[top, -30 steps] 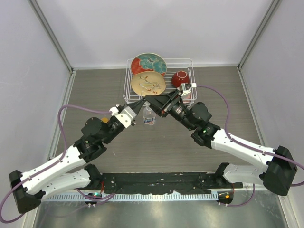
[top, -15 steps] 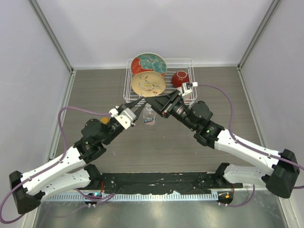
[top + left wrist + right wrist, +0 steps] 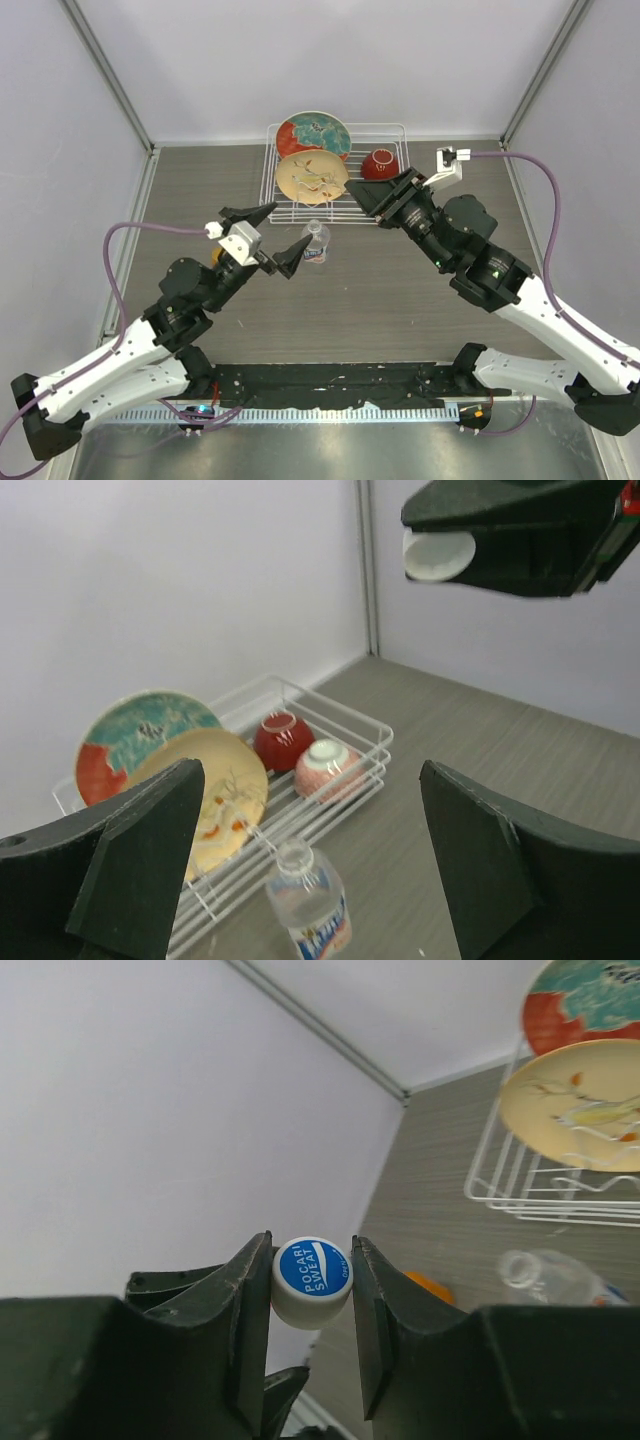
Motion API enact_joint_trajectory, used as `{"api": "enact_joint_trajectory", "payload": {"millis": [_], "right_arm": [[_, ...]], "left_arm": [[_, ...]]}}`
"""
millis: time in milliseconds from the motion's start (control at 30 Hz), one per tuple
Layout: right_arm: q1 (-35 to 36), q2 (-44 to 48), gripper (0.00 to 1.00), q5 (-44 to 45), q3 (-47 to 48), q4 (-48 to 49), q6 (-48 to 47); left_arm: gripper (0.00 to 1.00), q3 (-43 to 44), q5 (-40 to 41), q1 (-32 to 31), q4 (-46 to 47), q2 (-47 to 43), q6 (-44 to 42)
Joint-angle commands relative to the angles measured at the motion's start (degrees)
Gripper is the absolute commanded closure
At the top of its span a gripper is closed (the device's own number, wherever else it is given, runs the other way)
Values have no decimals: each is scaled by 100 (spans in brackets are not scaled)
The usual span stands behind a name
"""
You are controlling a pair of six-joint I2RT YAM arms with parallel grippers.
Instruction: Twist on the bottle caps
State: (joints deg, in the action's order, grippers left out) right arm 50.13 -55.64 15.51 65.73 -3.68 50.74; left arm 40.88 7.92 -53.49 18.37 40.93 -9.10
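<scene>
The clear bottle (image 3: 316, 245) with a white-blue label stands uncapped on the table in front of the rack; its open neck (image 3: 293, 857) shows in the left wrist view. My left gripper (image 3: 273, 236) is open just left of the bottle and touches nothing, its jaws standing wide either side of it (image 3: 310, 775). My right gripper (image 3: 362, 192) hangs raised to the right of the bottle, shut on the white cap (image 3: 311, 1280) with a blue top. That cap (image 3: 438, 555) also shows from the left wrist. An orange thing (image 3: 432, 1286) lies partly hidden to the left of the bottle (image 3: 555, 1278).
A white wire rack (image 3: 390, 131) at the back holds two plates (image 3: 313, 135) (image 3: 312, 177), a red bowl (image 3: 380, 165) and a pink bowl (image 3: 327, 769). White walls enclose the table on three sides.
My left gripper opened. My right gripper moved up and away to the right with the white cap.
</scene>
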Motion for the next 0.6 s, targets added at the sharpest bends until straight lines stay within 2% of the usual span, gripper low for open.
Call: {"api": "enact_joint_trajectory", "payload": {"millis": [0, 133, 233, 300, 567], "right_arm": [[-3, 114, 89, 839, 378, -861, -1100], [-3, 272, 89, 1059, 510, -1038, -1496], [-3, 334, 89, 1121, 616, -1143, -1655], [-12, 378, 89, 1121, 642, -1196, -1734], [-3, 457, 89, 1121, 616, -1161, -1822]], "left_arm": [[1, -317, 157, 84, -842, -67, 883], [0, -415, 184, 365, -967, 501, 1672], [0, -344, -334, 857, -801, 889, 2104], [0, -344, -729, 1183, -538, 1206, 2193], [0, -616, -1143, 1307, 588, 1936, 2202]]}}
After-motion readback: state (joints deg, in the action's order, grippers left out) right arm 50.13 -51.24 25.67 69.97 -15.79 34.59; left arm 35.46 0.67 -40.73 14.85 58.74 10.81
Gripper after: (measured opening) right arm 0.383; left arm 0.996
